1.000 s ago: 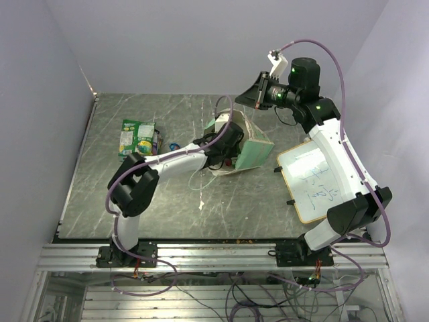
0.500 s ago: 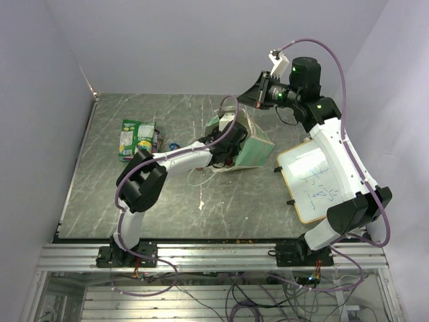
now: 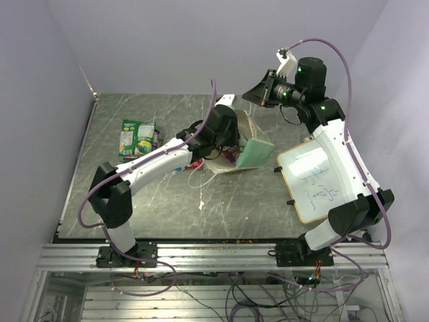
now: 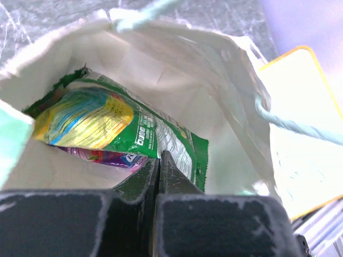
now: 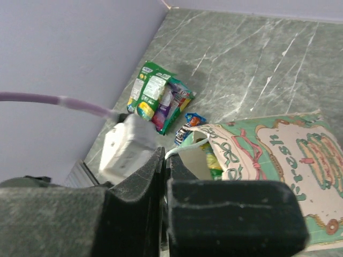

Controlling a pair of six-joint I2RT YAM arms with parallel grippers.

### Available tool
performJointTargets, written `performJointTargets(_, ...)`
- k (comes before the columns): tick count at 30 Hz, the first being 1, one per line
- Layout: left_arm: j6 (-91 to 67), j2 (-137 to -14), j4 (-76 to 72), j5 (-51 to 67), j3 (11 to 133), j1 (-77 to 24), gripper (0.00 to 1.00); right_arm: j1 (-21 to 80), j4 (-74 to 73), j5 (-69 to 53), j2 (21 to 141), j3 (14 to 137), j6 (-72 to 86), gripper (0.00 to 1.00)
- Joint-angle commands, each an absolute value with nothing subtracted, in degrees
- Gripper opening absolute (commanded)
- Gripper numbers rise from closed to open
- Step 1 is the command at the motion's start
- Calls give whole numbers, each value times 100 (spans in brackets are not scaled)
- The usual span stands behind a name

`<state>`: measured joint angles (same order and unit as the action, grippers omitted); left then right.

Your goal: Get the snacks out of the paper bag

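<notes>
Some snacks [image 3: 137, 137] lie out left of the paper bag [image 3: 255, 153], while inside it jaws of the left gripper [image 4: 161, 156] pinch another green packet [image 4: 102, 120].

1. Wood-framed whiteboard [image 3: 314, 182] lying flat on the counter [image 3: 127, 201], off to the right of the left jaws and nearer the arm bases than the right jaws. Faint scribbles on it.
2. From the left wrist, the board [image 4: 305, 128] shows up and to the right of the jaws.
3. Counter's grey-green with pale marble veins.
4. Small white scrap [image 3: 201, 204] on it, on the near side of the left jaws.
5. Plain lilac walls [image 3: 201, 40] behind both jaws, and a metal rail [image 3: 214, 253] along the near edge.
</notes>
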<state>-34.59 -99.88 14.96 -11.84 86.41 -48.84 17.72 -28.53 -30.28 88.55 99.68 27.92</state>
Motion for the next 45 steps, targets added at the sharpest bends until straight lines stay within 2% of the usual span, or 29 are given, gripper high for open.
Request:
performJointTargets(1,-3157,-9549,1631,-640,8427,-4847,7,1639,-2611,-2848,8639,9979,2659,0)
performJointTargets(13,-2571,-8435,2883,-528,8705,-4806,7,1536,-2617,-2919,8665,9943,2639,0)
performJointTargets(20,-2375,-8076,3929,-584,9448,-4377,7,1522,-2545,-3029,8710,9897,2689,0)
performJointTargets(32,-2146,-7760,5718,-1942,10893,-3331,7,1521,-2555,-3061,8676,9870,2644,0)
performJointTargets(37,-2712,-7572,6696,-2580,10835,-3183,7,1523,-2589,-3040,8694,9908,2612,0)
performJointTargets(41,-3997,-7420,7947,-3520,10384,-3087,7,1515,-2581,-3046,8709,9932,2610,0)
performJointTargets(45,-4998,-7203,8580,-3443,9481,-2885,7,1520,-2570,-3105,8746,9924,2627,0)
